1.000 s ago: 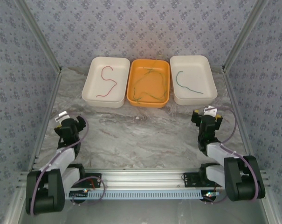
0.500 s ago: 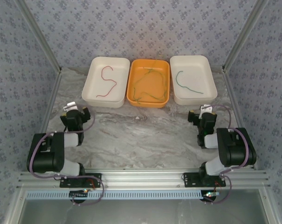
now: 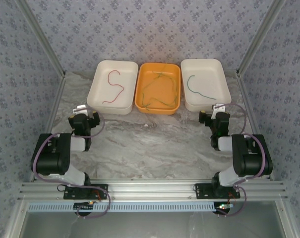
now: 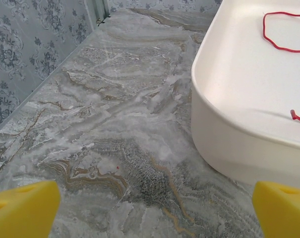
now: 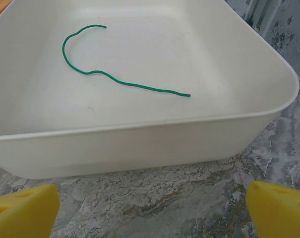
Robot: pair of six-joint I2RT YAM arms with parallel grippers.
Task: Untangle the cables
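A red cable (image 3: pixel 113 86) lies alone in the left white tray (image 3: pixel 99 99), and its loop (image 4: pixel 283 30) shows in the left wrist view. Several yellow-olive cables (image 3: pixel 157 89) lie tangled in the orange tray (image 3: pixel 140 105). A green cable (image 3: pixel 197 88) rests in the right white tray (image 3: pixel 224 101); the right wrist view shows it (image 5: pixel 120 79) as a long curve. My left gripper (image 3: pixel 84 119) hovers over bare table in front of the left tray, open and holding nothing. My right gripper (image 3: pixel 213 117) stands open just before the right tray, its yellow fingertips (image 5: pixel 23 213) wide apart.
The three trays stand in a row at the back of the marble table (image 3: pixel 154 144). Patterned walls with metal posts (image 3: pixel 45 54) close in the left, right and back sides. An aluminium rail (image 3: pixel 150 191) with the arm bases runs along the near edge.
Both arms have folded up and swung forward, bringing each gripper closer to the trays. The cables have not moved.
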